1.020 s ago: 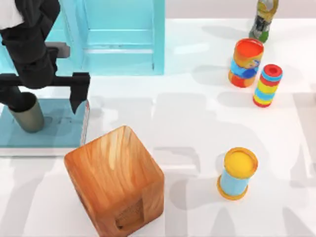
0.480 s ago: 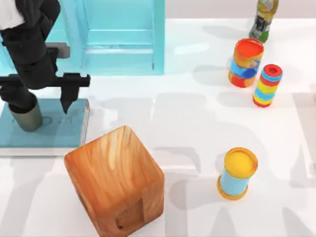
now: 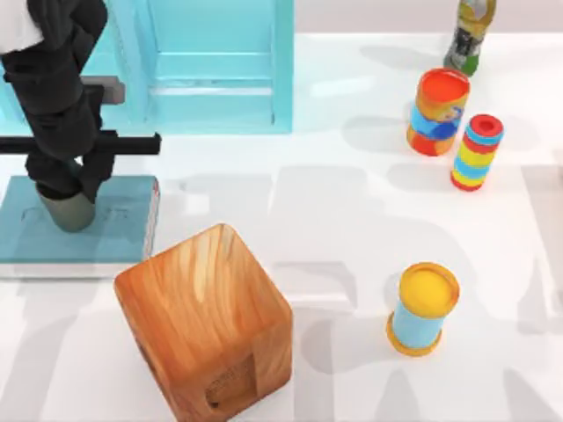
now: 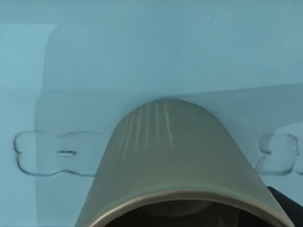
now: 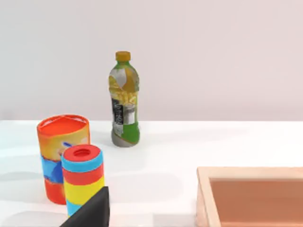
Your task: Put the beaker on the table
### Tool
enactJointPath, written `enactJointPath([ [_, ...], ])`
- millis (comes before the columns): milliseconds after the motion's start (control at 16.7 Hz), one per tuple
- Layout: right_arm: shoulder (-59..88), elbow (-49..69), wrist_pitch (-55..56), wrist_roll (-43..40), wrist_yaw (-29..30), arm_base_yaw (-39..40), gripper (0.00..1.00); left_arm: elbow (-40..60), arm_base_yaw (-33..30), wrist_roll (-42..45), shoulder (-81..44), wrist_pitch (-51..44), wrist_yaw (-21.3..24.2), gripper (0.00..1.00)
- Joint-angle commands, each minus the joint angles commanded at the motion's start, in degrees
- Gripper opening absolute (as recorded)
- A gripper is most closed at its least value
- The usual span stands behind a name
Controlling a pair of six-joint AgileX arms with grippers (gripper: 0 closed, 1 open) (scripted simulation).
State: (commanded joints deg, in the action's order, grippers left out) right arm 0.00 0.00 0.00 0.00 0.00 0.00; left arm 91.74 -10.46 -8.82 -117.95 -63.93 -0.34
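Note:
The beaker point(image 3: 69, 211), a small olive-grey cup, stands upright on the teal slab point(image 3: 123, 233) at the table's left. My left gripper point(image 3: 70, 180) comes down over it, with a dark finger on each side of the cup's upper wall, shut on it. In the left wrist view the beaker point(image 4: 182, 161) is very close, its rim towards the camera, over the slab point(image 4: 142, 56). One dark fingertip point(image 4: 286, 208) touches its side. The white table point(image 3: 352, 220) stretches to the right. A dark part of my right gripper point(image 5: 90, 213) shows in the right wrist view.
A large wooden cube point(image 3: 202, 321) stands just right of the slab's front. The light-blue cabinet point(image 3: 220, 70) is behind. Striped cylinders point(image 3: 437, 110) point(image 3: 477, 151) point(image 3: 423, 308) and a bottle point(image 3: 469, 35) stand on the right side. A wooden box rim point(image 5: 251, 198) is near my right arm.
The left gripper's fingers have drawn in from wide apart until they meet the beaker's sides. The beaker has shifted slightly right on the slab.

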Motion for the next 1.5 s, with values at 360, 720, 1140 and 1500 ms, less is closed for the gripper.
enactJointPath([
  [360, 0.0, 0.0, 0.0, 0.0, 0.0, 0.0, 1.0, 0.0, 0.0, 0.0, 0.0, 0.0, 0.0, 0.0],
  [720, 0.0, 0.0, 0.0, 0.0, 0.0, 0.0, 1.0, 5.59, -0.07, -0.05, 0.55, -6.54, -0.01, 0.0],
  [1140, 0.0, 0.0, 0.0, 0.0, 0.0, 0.0, 1.0, 9.16, -0.04, -0.02, 1.2, -10.61, -0.03, 0.0],
  [1500, 0.0, 0.0, 0.0, 0.0, 0.0, 0.0, 1.0, 18.89, -8.97, -8.91, -6.31, -16.82, 0.26, 0.0],
])
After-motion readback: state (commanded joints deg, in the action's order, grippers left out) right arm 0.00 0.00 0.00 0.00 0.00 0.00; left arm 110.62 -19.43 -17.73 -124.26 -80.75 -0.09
